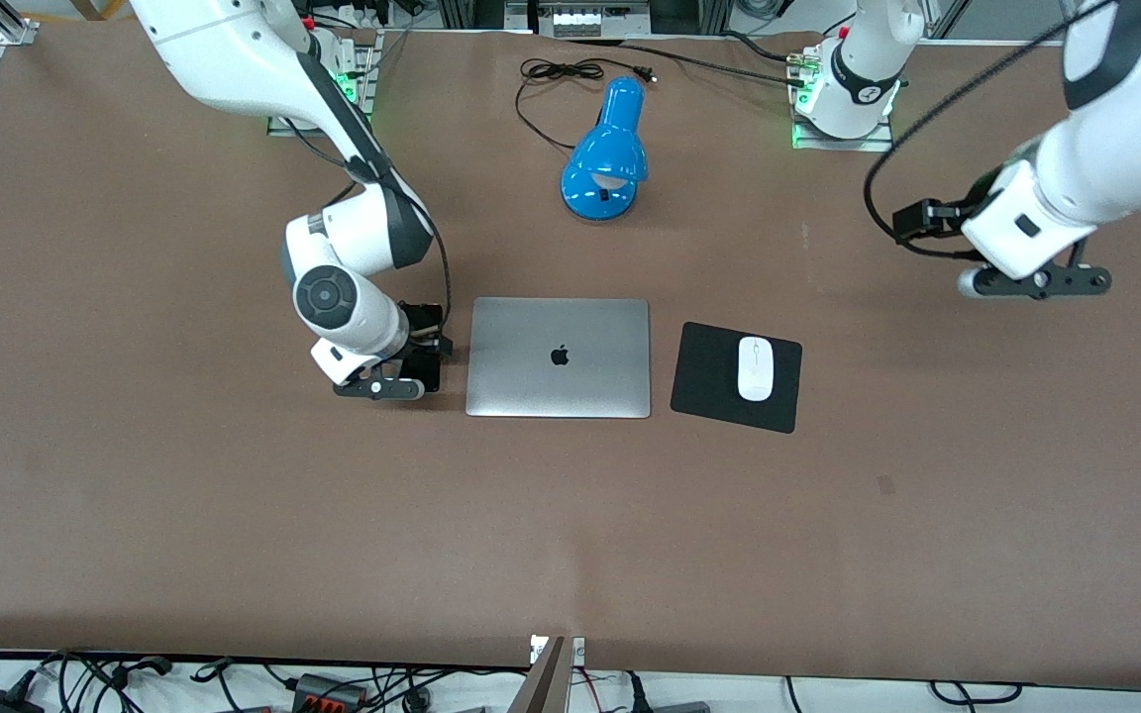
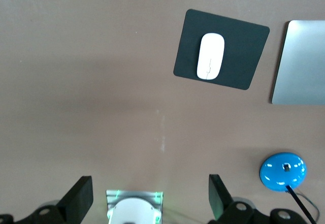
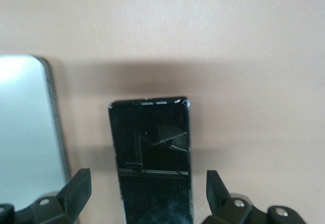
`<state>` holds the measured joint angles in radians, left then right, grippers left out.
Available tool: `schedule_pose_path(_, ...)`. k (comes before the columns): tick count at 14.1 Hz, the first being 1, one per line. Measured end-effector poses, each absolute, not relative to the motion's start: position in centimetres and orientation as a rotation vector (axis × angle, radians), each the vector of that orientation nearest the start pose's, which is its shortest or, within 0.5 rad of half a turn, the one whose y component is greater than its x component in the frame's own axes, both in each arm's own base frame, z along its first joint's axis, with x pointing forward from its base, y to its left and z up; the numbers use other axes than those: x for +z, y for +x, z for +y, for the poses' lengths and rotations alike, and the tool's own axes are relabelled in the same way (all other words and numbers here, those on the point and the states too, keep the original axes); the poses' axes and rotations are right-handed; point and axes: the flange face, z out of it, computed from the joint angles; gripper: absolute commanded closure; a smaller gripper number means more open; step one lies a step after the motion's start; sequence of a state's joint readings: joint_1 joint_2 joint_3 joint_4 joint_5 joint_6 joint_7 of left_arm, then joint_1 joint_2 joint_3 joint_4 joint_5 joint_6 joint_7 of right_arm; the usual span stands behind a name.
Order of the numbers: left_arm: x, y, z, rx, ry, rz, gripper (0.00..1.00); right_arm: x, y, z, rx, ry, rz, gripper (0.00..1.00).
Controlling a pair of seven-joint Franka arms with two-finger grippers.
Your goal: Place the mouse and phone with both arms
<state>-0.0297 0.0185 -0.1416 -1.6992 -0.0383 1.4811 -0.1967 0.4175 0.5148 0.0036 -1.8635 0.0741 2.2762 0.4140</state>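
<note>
The white oval mouse (image 1: 755, 367) lies on the black square pad (image 1: 704, 376), beside the laptop toward the left arm's end; it also shows in the left wrist view (image 2: 210, 56). The black phone (image 3: 152, 153) lies flat on the table beside the laptop's edge (image 3: 30, 122). My right gripper (image 3: 147, 181) is open, low over the phone, with a finger on each side and a gap to each. In the front view that gripper (image 1: 379, 388) hides part of the phone. My left gripper (image 1: 1036, 284) is open and empty, up in the air over bare table at the left arm's end, as the left wrist view (image 2: 150, 188) shows.
A closed silver laptop (image 1: 559, 357) lies in the middle of the table. A blue desk lamp (image 1: 607, 153) with a black cord lies farther from the front camera, between the arm bases.
</note>
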Motion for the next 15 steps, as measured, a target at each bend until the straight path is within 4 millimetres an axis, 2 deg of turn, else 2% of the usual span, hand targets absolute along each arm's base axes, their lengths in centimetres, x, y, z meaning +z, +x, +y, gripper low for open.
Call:
schedule_pose_path(2,55.8,52.0,-9.1,0.272,-3.129,-0.06,0.0,27.9,59.1,24.9,0.205,-3.126,0.096,0.0)
schedule_pose_path(5,57.0,52.7,-7.0,0.197,-3.145,-0.113,0.0,34.3,61.4,23.9,0.219,-3.119,0.122,0.0)
schedule_pose_path(7,57.5,52.6,-7.1,0.195,-3.144,-0.117,0.0,38.3,62.9,23.2,0.198,-3.128,0.094,0.0)
schedule_pose_path(9,58.2,52.3,-7.6,0.18,-3.144,-0.121,0.0,42.2,64.2,21.6,0.167,-3.156,0.031,0.0)
schedule_pose_path(12,58.4,52.3,-7.6,0.176,-3.152,-0.12,0.0,46.0,65.5,18.2,0.156,-3.155,0.072,0.0)
schedule_pose_path(15,58.4,52.5,-6.2,0.182,-3.16,-0.155,0.0,48.8,66.4,14.2,0.116,-3.145,0.133,0.0)
